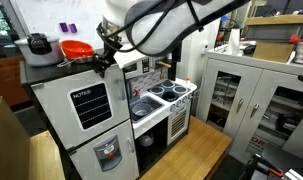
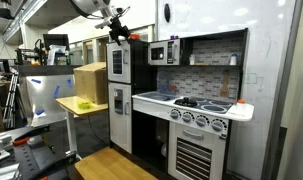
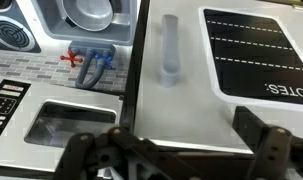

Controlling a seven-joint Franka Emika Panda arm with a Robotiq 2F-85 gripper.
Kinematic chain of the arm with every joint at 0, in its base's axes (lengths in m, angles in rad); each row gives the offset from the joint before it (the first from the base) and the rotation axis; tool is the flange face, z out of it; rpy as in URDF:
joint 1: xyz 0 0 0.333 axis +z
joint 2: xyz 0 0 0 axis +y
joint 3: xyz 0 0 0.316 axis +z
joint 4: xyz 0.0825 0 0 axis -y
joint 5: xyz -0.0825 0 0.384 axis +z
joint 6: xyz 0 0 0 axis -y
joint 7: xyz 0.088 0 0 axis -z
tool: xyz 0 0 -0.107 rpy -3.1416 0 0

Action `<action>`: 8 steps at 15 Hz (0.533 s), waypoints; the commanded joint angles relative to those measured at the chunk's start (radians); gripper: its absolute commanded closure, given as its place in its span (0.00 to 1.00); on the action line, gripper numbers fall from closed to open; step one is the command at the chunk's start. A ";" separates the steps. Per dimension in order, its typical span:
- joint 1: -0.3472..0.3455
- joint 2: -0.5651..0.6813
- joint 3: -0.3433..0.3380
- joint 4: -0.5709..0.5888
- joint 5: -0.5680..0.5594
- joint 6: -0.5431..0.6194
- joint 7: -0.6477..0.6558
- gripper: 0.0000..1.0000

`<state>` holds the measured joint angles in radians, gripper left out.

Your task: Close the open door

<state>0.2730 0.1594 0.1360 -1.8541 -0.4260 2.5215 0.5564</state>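
door (image 1: pixel 88 106): centre-left of frame, upper white panel marked NOTES, how far ajar unclear | gripper (image 3: pixel 176 150): bottom edge of wrist view, jaws spread wide, holding nothing | handling: likely light, stiff, smooth plastic; push flat face beside grey handle (image 3: pixel 169 48), no pinch needed

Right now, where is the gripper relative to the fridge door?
In both exterior views the gripper hangs at the top edge of the door, near the microwave; the wrist view shows the grey handle centred ahead, beside the NOTES panel.
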 commanded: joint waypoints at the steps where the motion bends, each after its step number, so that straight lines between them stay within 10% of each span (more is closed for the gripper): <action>1: 0.005 -0.008 0.001 -0.004 0.058 -0.022 0.003 0.00; 8: 0.016 -0.104 0.006 -0.022 -0.102 -0.283 0.220 0.00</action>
<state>0.2841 0.1061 0.1360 -1.8548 -0.4887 2.3412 0.7165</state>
